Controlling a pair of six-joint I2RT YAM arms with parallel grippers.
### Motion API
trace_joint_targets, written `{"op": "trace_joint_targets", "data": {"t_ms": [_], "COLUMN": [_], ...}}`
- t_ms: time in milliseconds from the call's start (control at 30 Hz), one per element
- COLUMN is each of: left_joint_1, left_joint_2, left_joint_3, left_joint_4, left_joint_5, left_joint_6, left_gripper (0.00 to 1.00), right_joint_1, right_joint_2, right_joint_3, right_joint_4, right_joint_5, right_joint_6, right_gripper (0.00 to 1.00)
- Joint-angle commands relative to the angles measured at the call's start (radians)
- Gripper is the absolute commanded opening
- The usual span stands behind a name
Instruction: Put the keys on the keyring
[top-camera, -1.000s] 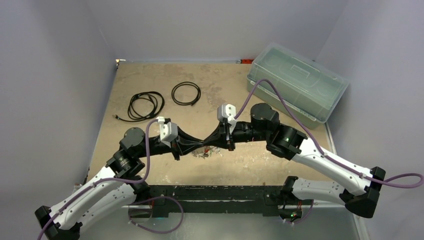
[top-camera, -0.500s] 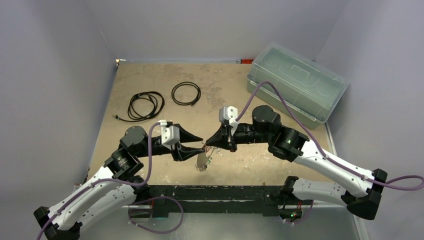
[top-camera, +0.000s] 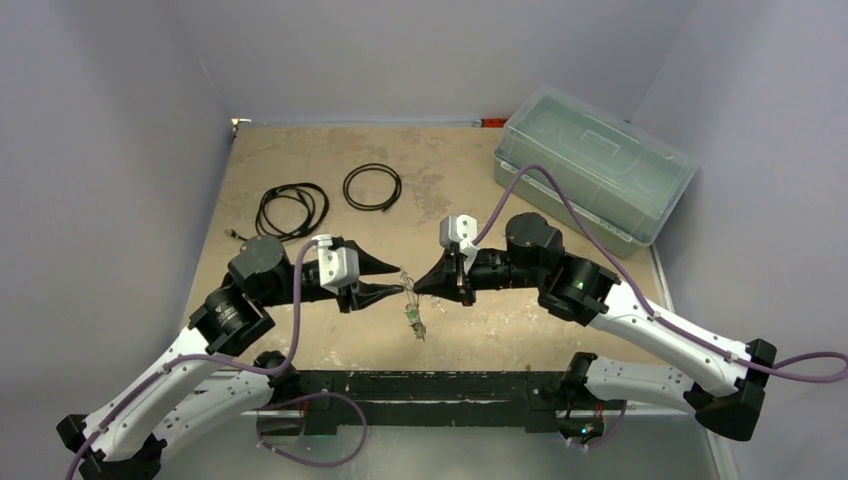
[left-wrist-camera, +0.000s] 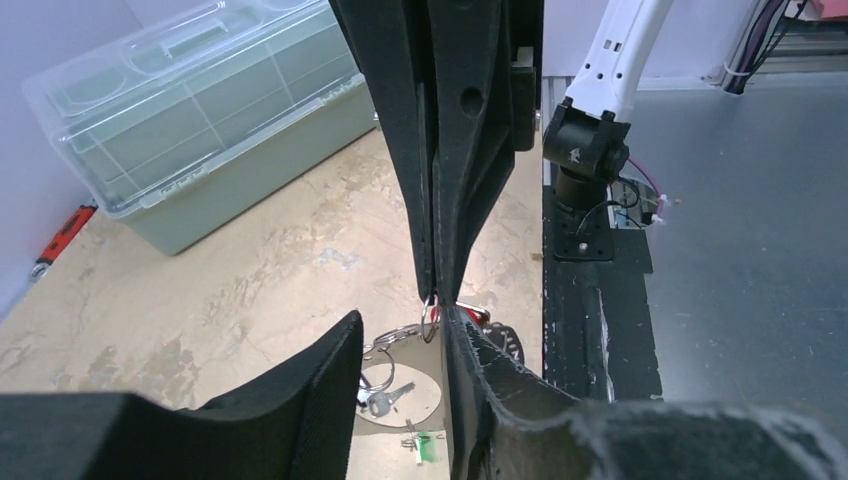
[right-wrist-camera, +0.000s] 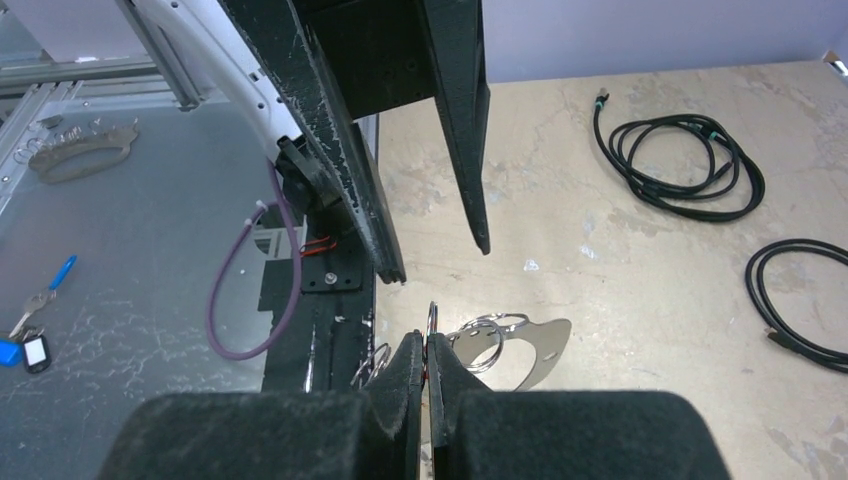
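**A:** What lies at the left of the table (top-camera: 450, 160)?

**B:** Two black cables. A loose bundle (top-camera: 290, 212) lies at about 10 o'clock. A tidier cable coil (top-camera: 372, 187) is just to its right, toward 11 o'clock. Both lie flat, well apart from the arms.

**A:** And the left tool?

**B:** The left tool (top-camera: 403, 280) is near the middle of the table and points toward 3 o'clock. Its fingers stand apart with nothing pinched between them. In its own wrist view, the dangling metal shows through the gap.

**A:** Where is the keyring?

**B:** The keyring (right-wrist-camera: 487, 338) is between the two tool tips, a little to the 6 o'clock side of centre. It is a cluster of thin silvery loops with a pale oval piece beside them. The keys (left-wrist-camera: 388, 400) hang beneath it. One is plain silver, one lower down has a green head, and there is a bit of red off to the side. They do not touch the table.

**A:** The right tool?

**B:** The right tool (right-wrist-camera: 427, 345) points toward 9 o'clock, its tip near the left tool's. Its fingers are pressed together, clamped on one thin loop of the keyring. The loop pokes out just past the tips.

**A:** Any containers?

**B:** One, a clear plastic box (top-camera: 595, 175) at about 2 o'clock by the right wall, with its lid on. Dividers show through the lid, splitting it into compartments. I cannot make out what is in them.
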Motion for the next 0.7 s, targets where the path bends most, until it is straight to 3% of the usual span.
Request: {"op": "trace_joint_targets", "data": {"t_ms": [0, 200, 467, 667], "left_joint_1": [0.000, -0.001, -0.003, -0.005], "left_joint_2": [0.043, 0.090, 0.119, 0.137], "left_joint_3": [0.066, 0.072, 0.073, 0.063], "left_joint_4": [-0.055, -0.056, -0.054, -0.041], "left_joint_5": [0.016, 0.064, 0.096, 0.140], "left_joint_6": [0.059, 0.070, 0.090, 0.089], "left_gripper": [0.32, 0.31, 0.19, 0.17], "right_joint_1": [0.010, 0.013, 0.015, 0.018], "right_joint_2": [-0.017, -0.030, -0.040, -0.042], "right_joint_3": [0.020, 0.019, 0.013, 0.012], "right_joint_4": [0.039, 0.041, 0.047, 0.055], "right_joint_5": [0.021, 0.022, 0.024, 0.019], "right_joint_6": [-0.014, -0.014, -0.010, -0.009], "right_gripper": [0.00, 0.00, 0.00, 0.00]}}
